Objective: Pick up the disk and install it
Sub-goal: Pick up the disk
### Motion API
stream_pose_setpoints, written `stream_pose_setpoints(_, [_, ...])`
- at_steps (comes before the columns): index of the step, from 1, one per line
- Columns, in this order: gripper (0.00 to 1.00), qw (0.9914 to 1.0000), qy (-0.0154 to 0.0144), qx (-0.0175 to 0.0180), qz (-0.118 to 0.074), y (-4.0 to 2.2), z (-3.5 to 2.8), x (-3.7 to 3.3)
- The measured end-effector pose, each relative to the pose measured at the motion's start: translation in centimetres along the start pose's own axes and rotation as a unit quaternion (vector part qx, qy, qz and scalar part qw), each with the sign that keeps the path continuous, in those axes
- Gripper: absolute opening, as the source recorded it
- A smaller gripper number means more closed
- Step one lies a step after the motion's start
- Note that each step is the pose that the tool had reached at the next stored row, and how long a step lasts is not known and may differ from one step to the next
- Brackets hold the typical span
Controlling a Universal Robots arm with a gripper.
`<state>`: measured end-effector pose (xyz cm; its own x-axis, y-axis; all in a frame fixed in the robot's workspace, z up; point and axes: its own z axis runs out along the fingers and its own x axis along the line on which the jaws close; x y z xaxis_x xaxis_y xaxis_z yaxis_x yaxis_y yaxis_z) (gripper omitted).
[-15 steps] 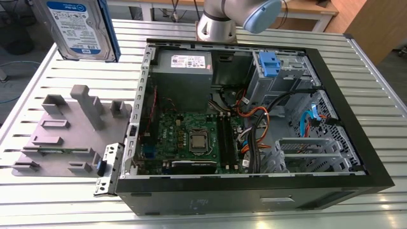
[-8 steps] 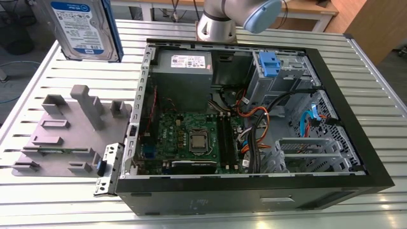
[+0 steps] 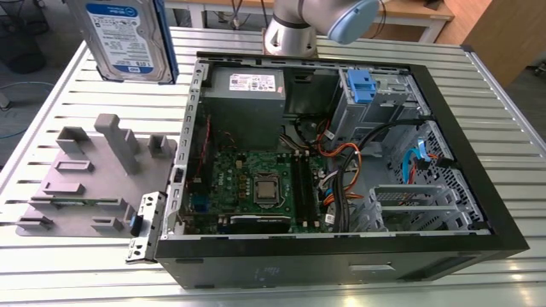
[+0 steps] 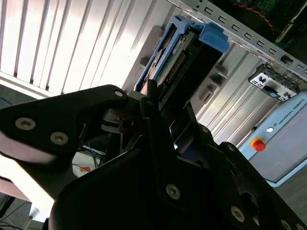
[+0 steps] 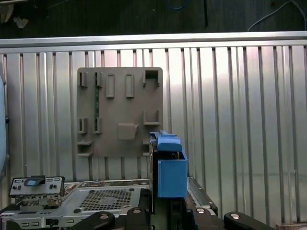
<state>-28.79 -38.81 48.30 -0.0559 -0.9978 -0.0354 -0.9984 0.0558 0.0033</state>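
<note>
Silver with a blue and white label, the disk (image 3: 130,39) is up in the air, standing on its end, high over the table (image 3: 77,268). In the exterior view it hangs to the exterior view's left of the open case (image 3: 341,252), well above the grey holder (image 3: 85,179). The black gripper (image 4: 165,98) is pressed tight on the disk and pinches it from both sides, as both wrist views show. Blue rails run along the disk's edges. The holder lies flat on the table, just beside the case. The arm (image 3: 295,29) stands behind the case.
</note>
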Motion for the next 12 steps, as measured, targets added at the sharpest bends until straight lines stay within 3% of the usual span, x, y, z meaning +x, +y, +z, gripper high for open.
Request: stream_pose_setpoints(12, [0.35,1.0,0.0,0.0,0.0,-3.61,0.02,-0.2])
